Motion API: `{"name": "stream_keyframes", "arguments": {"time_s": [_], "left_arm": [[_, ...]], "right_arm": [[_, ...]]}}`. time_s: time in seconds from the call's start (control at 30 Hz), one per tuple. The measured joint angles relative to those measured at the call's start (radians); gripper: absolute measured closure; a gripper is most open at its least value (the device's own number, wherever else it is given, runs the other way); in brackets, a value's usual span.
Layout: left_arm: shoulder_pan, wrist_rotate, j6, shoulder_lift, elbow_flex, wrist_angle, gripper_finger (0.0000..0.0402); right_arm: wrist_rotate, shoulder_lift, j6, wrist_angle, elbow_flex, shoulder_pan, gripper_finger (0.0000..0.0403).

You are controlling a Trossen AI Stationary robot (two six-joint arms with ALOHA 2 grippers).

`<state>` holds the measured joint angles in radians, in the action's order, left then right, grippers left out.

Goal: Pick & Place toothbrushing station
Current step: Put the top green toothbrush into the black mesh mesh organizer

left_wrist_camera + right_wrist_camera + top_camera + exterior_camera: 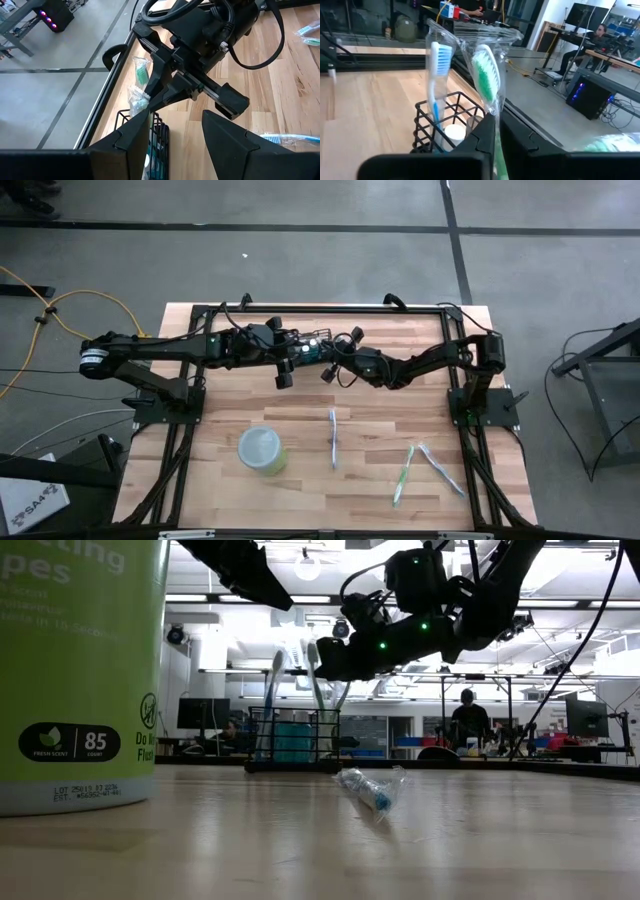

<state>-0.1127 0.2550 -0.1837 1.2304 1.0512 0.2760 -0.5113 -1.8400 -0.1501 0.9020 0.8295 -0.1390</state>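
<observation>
The black wire-mesh holder (pixel 293 740) stands near the table's far edge, and it also shows in the right wrist view (pixel 440 125). A blue toothbrush (pixel 436 75) stands upright in it. My right gripper (pixel 496 137) is shut on a green toothbrush in a clear wrapper (pixel 487 75), right at the holder. In the high view my right gripper (pixel 328 372) is just right of the holder (pixel 308 350). My left gripper (pixel 175 135) is open and empty above the holder's left side, and it also shows in the high view (pixel 284 378). My right gripper pinches the wrapped green toothbrush by its handle below the head (pixel 495 117) between its two fingers. The head and the wrapper's top stick out past the fingertips. The brush stands about upright (pixel 315 680) at the holder. Whether its lower end rests inside, I cannot tell.
A yellow-green canister with a pale lid (pixel 262 450) stands near the front left. Three wrapped toothbrushes lie on the table: one at the middle (pixel 333 438) and two at the front right (pixel 403 473) (pixel 440 468). The black frame rail (pixel 112 55) runs along the far edge.
</observation>
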Motion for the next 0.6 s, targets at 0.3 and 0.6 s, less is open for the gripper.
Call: {"name": "stream_keyframes", "arguments": {"time_s": [0.3, 0.6], "left_arm": [[0.0, 0.0, 0.0, 0.0, 0.0, 0.0, 0.0228], [0.0, 0.0, 0.0, 0.0, 0.0, 0.0, 0.0228]], "right_arm": [[-0.048, 0.0, 0.012, 0.0, 0.0, 0.002, 0.0297], [-0.145, 0.0, -0.039, 0.0, 0.0, 0.053, 0.0266]]}}
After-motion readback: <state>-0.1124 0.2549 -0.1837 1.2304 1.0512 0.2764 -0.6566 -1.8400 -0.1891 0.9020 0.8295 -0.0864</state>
